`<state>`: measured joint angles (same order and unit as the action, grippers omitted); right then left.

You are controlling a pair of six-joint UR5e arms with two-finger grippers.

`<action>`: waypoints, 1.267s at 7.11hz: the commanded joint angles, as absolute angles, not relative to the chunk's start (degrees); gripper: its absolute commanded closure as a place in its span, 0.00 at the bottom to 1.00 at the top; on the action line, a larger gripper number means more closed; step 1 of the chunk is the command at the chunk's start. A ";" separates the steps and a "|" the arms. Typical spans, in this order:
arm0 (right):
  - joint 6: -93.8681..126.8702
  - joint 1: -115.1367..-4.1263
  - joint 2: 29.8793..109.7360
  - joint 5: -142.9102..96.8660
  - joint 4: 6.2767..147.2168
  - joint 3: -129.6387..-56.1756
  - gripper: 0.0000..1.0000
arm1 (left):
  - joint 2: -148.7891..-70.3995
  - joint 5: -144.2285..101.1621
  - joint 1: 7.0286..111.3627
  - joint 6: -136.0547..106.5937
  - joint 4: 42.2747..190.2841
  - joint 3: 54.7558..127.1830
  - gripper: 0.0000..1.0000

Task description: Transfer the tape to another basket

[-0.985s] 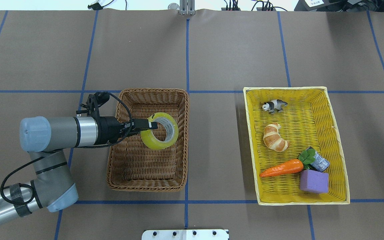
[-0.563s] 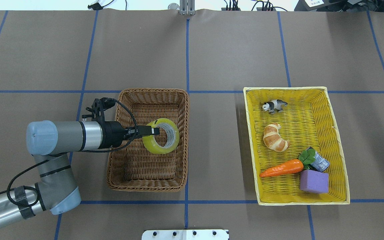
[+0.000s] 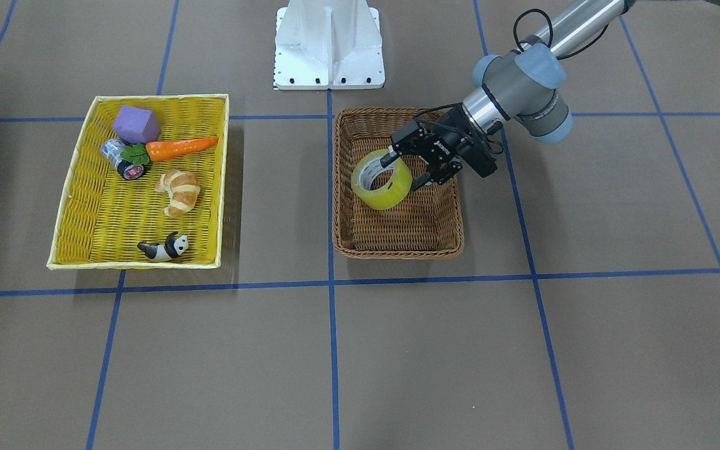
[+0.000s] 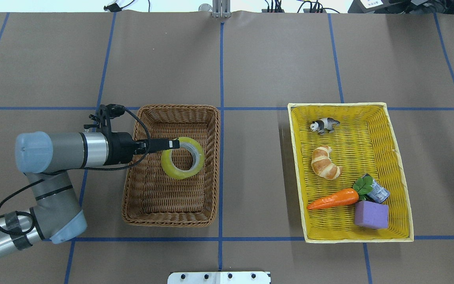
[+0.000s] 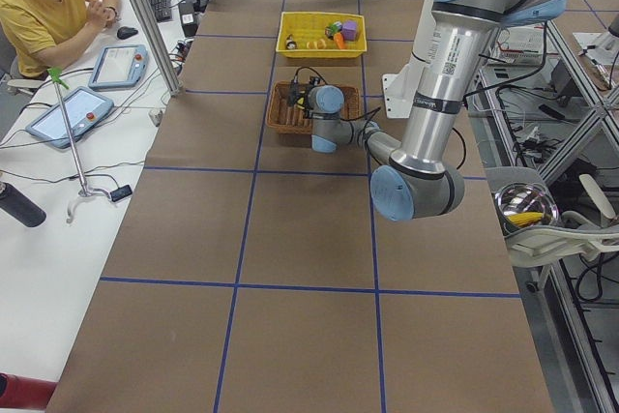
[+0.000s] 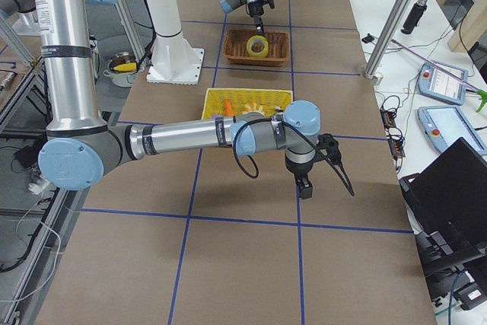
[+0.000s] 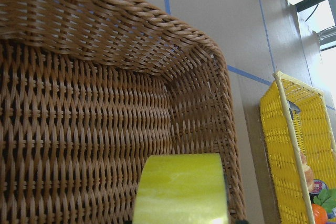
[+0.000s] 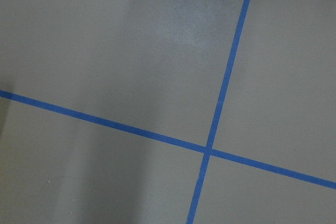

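Since a moment ago, the left arm has drawn back toward the overhead view's left. The left gripper, the wide roll of translucent yellow packing tape and the rectangular brown woven wicker basket have all shifted slightly that way with it.

The left gripper reaches in over the brown basket's left wall, its two fingers open on either side of the wall of the tape. One finger lies across the top of the roll at the white printed core, and the other sits against the outer yellow side. The tape is tilted, its open hole facing up and slightly toward the operators' side. It sits inside the brown basket's outline, nearer the right wall than the left. Whether its lower edge touches the basket floor cannot be told. The left wrist camera shows the yellow outer face of the roll close up, with woven brown wall behind it.

Well apart, to the robot's right, lies a larger, shallow bright yellow woven basket. It holds a small black and white panda figure, a toy croissant, an orange toy carrot with green leaves, a purple foam block and a small black-ended cylinder.

The right gripper hangs over bare brown table covering marked with blue grid lines. Whether its fingers are apart or together cannot be told.
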<state>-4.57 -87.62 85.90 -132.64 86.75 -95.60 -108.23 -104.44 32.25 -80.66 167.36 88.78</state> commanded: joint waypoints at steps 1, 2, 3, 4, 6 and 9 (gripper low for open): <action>-4.57 -87.63 86.83 -132.71 86.31 -95.36 0.00 | -107.31 -110.44 40.12 -79.63 166.65 90.17 0.01; -4.05 -87.63 87.88 -132.71 86.22 -95.36 0.00 | -107.23 -117.44 46.52 -78.50 166.29 89.74 0.01; -3.87 -87.63 88.59 -132.54 86.22 -95.36 0.00 | -107.23 -125.95 54.50 -75.96 163.16 89.56 0.01; -3.52 -87.63 89.20 -132.71 86.13 -95.45 0.00 | -106.53 -132.82 62.41 -68.37 157.03 89.73 0.01; -3.60 -88.06 90.26 -132.37 86.22 -94.84 0.00 | -103.73 -136.14 71.94 -43.02 141.50 89.91 0.01; -4.48 -90.08 92.89 -132.01 85.96 -93.96 0.00 | -100.99 -135.27 84.77 -4.08 109.09 89.74 0.01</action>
